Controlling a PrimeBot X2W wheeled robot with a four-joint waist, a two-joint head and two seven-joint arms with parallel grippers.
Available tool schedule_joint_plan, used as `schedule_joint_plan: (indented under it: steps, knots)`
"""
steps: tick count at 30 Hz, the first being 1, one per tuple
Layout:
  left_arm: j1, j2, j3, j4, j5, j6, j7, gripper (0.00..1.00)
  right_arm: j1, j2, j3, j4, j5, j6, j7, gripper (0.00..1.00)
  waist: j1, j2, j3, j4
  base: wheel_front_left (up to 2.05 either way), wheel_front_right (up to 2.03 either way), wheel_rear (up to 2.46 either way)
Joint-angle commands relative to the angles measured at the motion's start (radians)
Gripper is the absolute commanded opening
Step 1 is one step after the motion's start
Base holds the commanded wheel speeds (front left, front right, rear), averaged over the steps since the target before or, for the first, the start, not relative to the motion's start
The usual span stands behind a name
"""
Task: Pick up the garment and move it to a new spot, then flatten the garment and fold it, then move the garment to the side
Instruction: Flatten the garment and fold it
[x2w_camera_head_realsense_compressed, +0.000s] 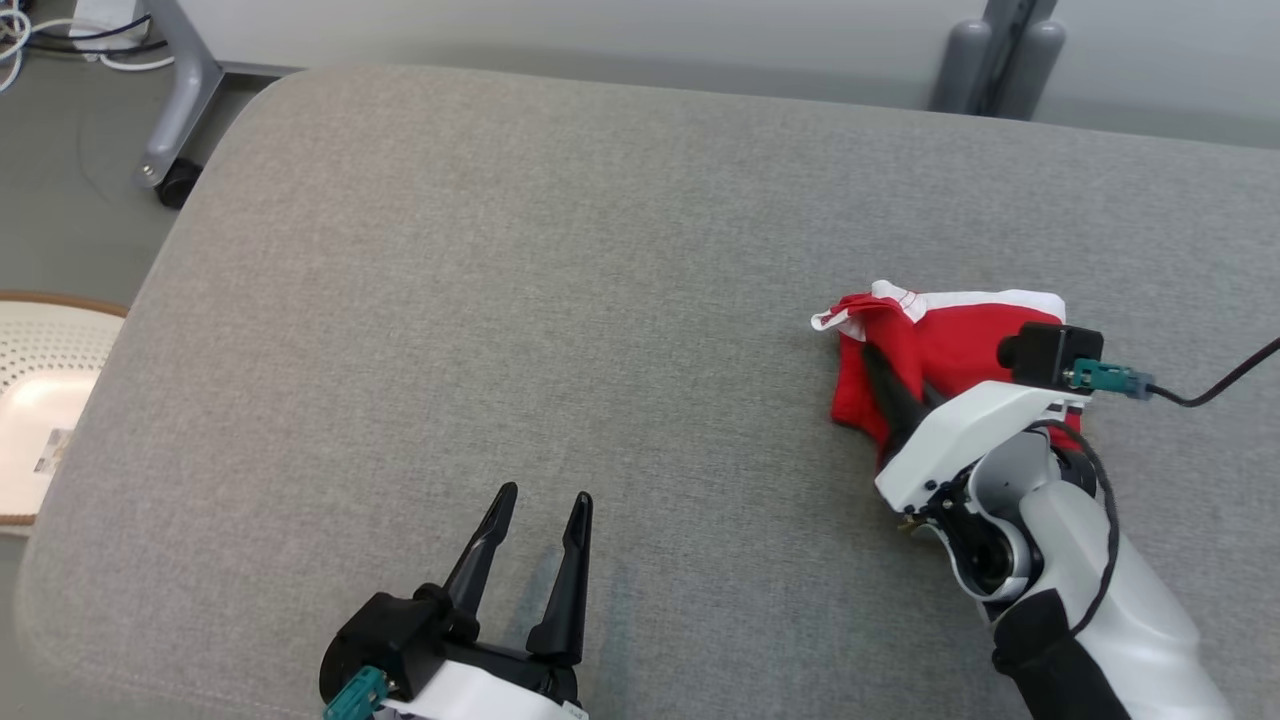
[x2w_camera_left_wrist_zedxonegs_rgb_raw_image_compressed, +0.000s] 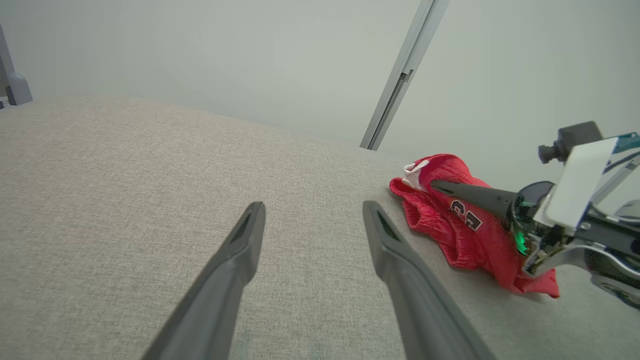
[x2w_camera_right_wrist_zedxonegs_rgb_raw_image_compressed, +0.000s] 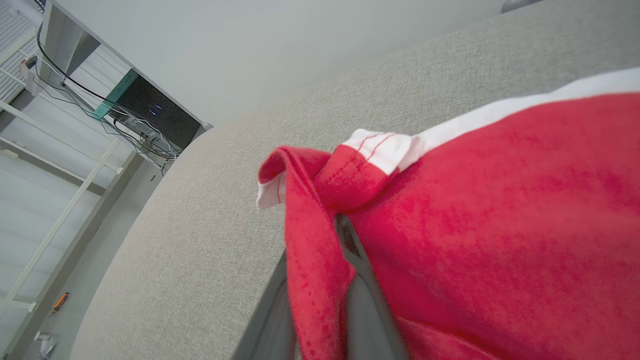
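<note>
Garment (x2w_camera_head_realsense_compressed: 940, 350), red, white-trimmed, bunched.

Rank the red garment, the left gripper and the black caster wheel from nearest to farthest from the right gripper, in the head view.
1. red garment: at the right gripper, a fold between its fingers.
2. left gripper: lower left, at the near edge of the grey cushion.
3. black caster wheel: on the floor, past the far left corner.
</note>
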Motion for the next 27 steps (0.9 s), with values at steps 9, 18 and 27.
schedule_joint_plan:
  steps: [9, 18, 27]
  knots:
    - [0.035, 0.004, 0.039, -0.001, 0.003, 0.013, -0.002, 1.00, 0.096, -0.017, 0.037, -0.167, -0.143, 0.001, -0.175, 1.00, 0.0000, 0.0000, -0.059, -0.087, 0.00, 0.00, 0.00]
    - [0.092, 0.003, 0.133, -0.036, 0.037, 0.009, -0.002, 1.00, 0.376, -0.164, -0.177, -0.451, -0.326, 0.000, -0.281, 1.00, 0.0000, 0.0000, -0.107, -0.183, 0.00, 0.00, 0.00]
    - [0.110, 0.003, 0.211, -0.086, 0.067, 0.000, -0.002, 1.00, 0.532, -0.131, -0.368, -0.524, -0.506, 0.000, -0.319, 1.00, 0.0000, 0.0000, -0.112, -0.221, 0.00, 0.00, 0.00]
